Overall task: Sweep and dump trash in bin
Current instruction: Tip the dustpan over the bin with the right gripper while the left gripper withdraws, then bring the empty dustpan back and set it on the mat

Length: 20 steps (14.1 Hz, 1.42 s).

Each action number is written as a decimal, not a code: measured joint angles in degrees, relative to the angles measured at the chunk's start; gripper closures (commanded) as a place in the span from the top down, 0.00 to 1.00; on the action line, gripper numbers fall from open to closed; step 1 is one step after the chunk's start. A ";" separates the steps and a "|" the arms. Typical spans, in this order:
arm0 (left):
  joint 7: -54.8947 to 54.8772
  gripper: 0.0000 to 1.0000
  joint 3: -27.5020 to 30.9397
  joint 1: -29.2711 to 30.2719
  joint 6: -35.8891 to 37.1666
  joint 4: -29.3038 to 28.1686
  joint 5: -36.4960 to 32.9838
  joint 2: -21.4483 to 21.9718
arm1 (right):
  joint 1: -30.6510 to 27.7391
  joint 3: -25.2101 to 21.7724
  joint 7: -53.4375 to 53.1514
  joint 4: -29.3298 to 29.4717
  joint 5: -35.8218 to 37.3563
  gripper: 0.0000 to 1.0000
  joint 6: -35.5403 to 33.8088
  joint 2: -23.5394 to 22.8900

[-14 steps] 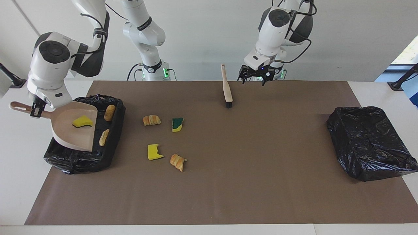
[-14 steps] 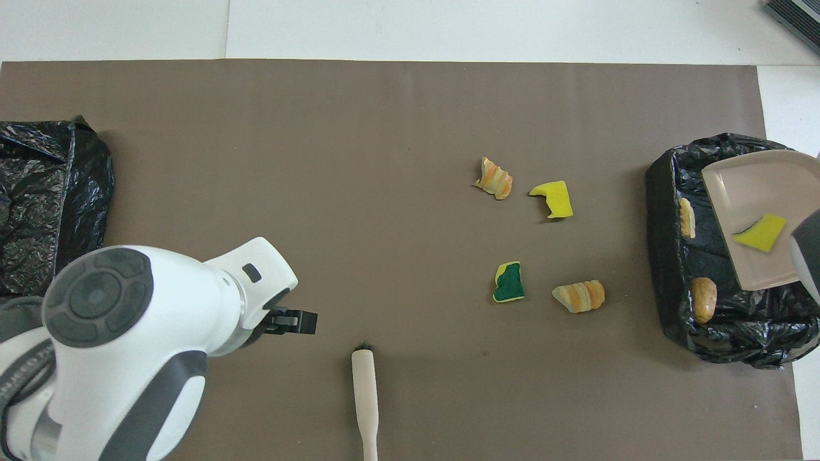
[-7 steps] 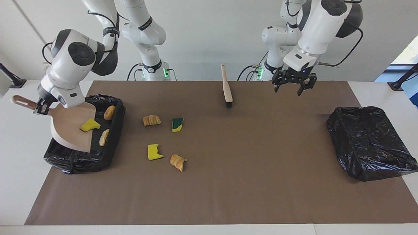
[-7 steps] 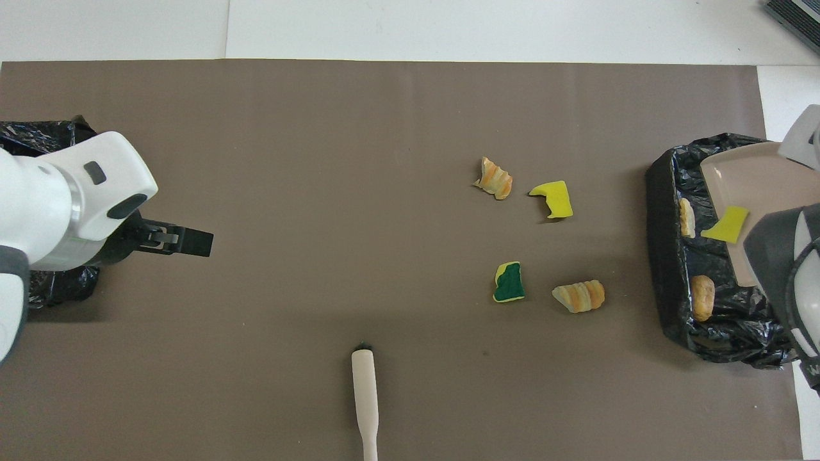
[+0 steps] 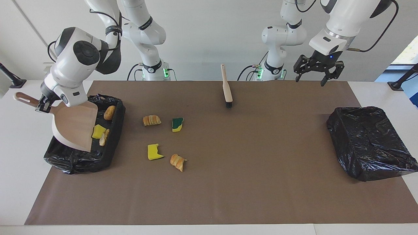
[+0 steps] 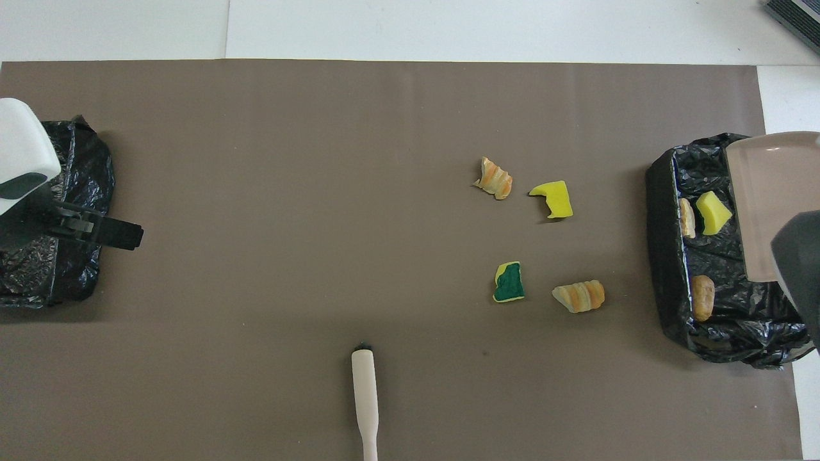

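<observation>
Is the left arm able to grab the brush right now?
Probably yes. The left gripper is open and empty, up in the air, and the brush lies alone on the mat with nothing around it.

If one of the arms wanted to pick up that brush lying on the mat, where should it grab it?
Probably the brush by its bare beige handle, coming straight down from above. It lies flat with nothing near it, bristle end pointing away from the robots, and the slim handle should fit between open fingers set across it.

Brush (image 6: pixel 364 403) handle: cut off at bottom edge, overhead view.
Dustpan (image 6: pixel 772 198): partly hidden beneath right arm.
</observation>
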<state>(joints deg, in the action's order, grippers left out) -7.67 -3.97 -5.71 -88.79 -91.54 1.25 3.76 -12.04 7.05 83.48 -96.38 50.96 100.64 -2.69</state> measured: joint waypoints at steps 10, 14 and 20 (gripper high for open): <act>0.01 1.00 0.30 0.78 -0.01 1.05 -0.12 -0.75 | 7.52 7.04 -54.34 5.51 -30.35 0.00 -14.07 3.32; 0.01 1.00 0.54 2.51 0.00 1.05 -0.13 -0.75 | 19.97 7.75 -85.96 3.93 -39.36 0.00 -9.21 -2.03; 0.01 1.00 0.55 3.22 0.00 1.06 -0.13 -0.75 | 27.33 7.71 -110.93 5.98 -51.74 0.00 2.23 -13.05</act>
<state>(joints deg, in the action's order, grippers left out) -7.66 -3.42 -2.49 -88.79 -90.48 1.12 3.00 15.29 14.76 -27.46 -90.40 -0.78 102.87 -15.75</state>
